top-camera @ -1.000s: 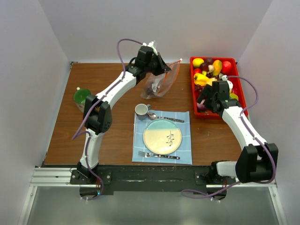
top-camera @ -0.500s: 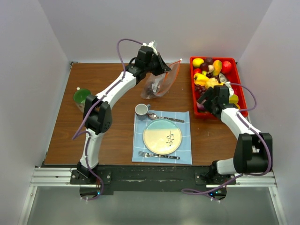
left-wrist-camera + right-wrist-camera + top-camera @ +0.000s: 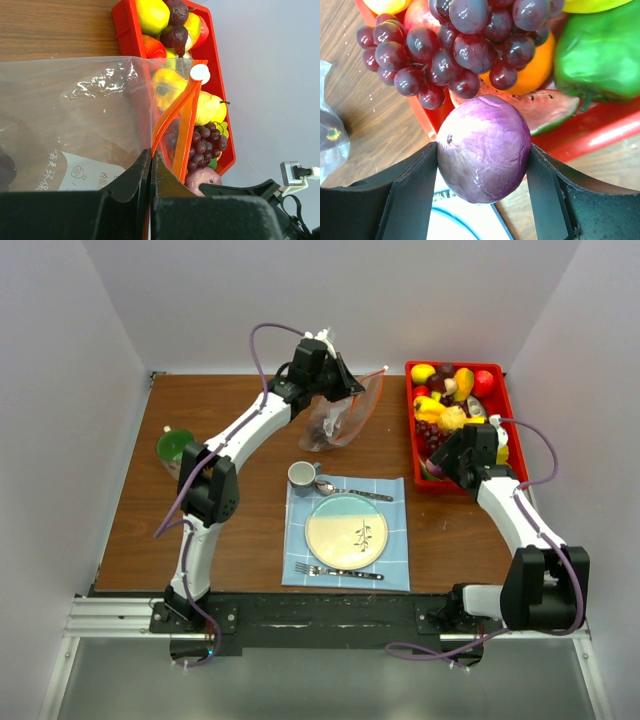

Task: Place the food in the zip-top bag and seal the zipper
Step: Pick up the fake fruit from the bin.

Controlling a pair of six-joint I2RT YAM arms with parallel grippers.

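Note:
The clear zip-top bag (image 3: pixel 348 415) hangs at the back centre with a dark piece of food inside. My left gripper (image 3: pixel 335 380) is shut on the bag's mouth edge (image 3: pixel 125 100), beside the orange-red zipper (image 3: pixel 186 125) and its white slider (image 3: pixel 200 73). The red tray (image 3: pixel 415 455) at the back right holds the food: purple grapes (image 3: pixel 455 45), a green pepper (image 3: pixel 600 50), an orange (image 3: pixel 537 72) and yellow pieces (image 3: pixel 425 373). My right gripper (image 3: pixel 484 150) is shut on a round purple onion (image 3: pixel 484 147) over the tray's near left corner (image 3: pixel 438 462).
A blue placemat (image 3: pixel 395 570) near the front carries a cream plate (image 3: pixel 346 532), a fork (image 3: pixel 335 572), a spoon (image 3: pixel 350 490) and a grey cup (image 3: pixel 302 475). A green cup (image 3: pixel 175 445) stands at the left. White walls enclose the table.
The right arm's forearm has swung right, and its gripper has shifted slightly nearer and rightwards at the tray's left side. The left arm and bag have not moved.

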